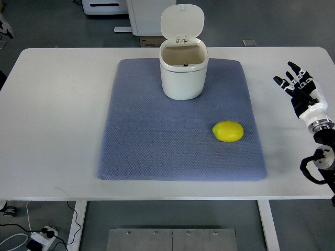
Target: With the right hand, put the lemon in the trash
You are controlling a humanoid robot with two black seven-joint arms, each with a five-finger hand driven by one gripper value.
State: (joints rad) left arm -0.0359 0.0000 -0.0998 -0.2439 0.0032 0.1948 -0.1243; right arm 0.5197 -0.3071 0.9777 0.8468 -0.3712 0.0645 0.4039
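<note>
A yellow lemon (228, 131) lies on the right part of a blue-grey mat (157, 136). At the mat's far edge stands a small white trash bin (183, 73) with its lid flipped up and its inside empty. My right hand (297, 83) hovers over the bare table to the right of the mat, well apart from the lemon. Its black-and-white fingers (291, 73) are spread and hold nothing. The left arm does not show.
The white table (57, 115) extends wide on both sides of the mat. Its front edge runs along the bottom, with cables and a power strip (42, 236) on the floor below. White cabinets (141, 13) stand behind the table.
</note>
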